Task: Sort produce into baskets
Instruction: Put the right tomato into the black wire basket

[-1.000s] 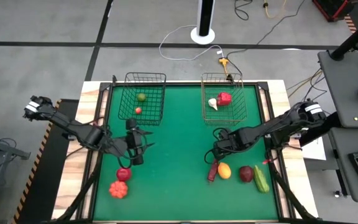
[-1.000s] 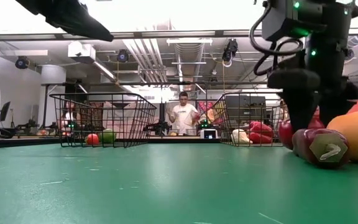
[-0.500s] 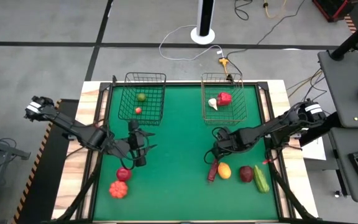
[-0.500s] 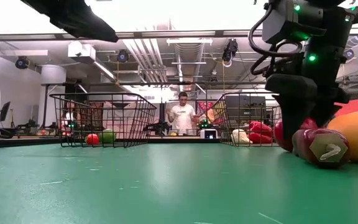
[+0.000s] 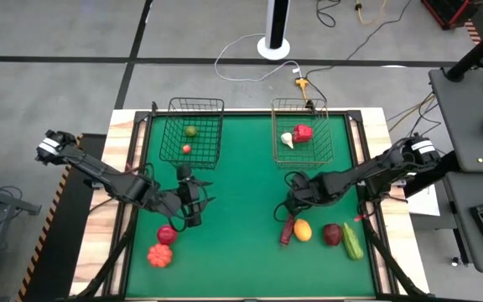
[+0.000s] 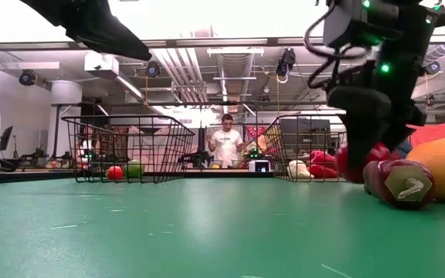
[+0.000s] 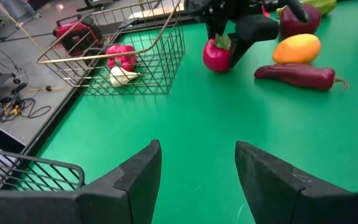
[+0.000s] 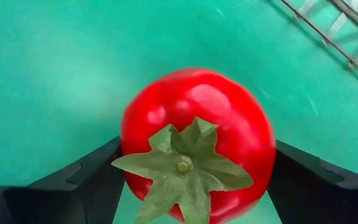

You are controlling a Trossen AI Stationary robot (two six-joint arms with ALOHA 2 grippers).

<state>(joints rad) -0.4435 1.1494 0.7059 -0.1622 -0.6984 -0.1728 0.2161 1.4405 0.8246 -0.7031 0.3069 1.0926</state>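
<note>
My right gripper is shut on a red tomato with a green calyx at the table's middle right, in front of the copper basket. That basket holds a white bulb and a red pepper. The black basket holds a green and a small red piece. My left gripper is open and empty above the table's middle left, just beyond a magenta fruit. A dark red chili, an orange-yellow fruit, a dark red piece and a green cucumber lie near the right gripper. My right gripper pinches the tomato by its two opposite sides between its two fingers, with the calyx facing the wrist. The fingers slant down from the table's right. The left wrist view shows the tomato low over the table; whether it is clear, I cannot tell.
An orange-red ribbed fruit lies at the near left. Both baskets stand at the far edge. Open green mat lies between the two arms. A person stands in the room beyond the table.
My left gripper has drifted a little toward the table's right and near edge, staying open. My right gripper has just shut on the tomato at about the same place.
</note>
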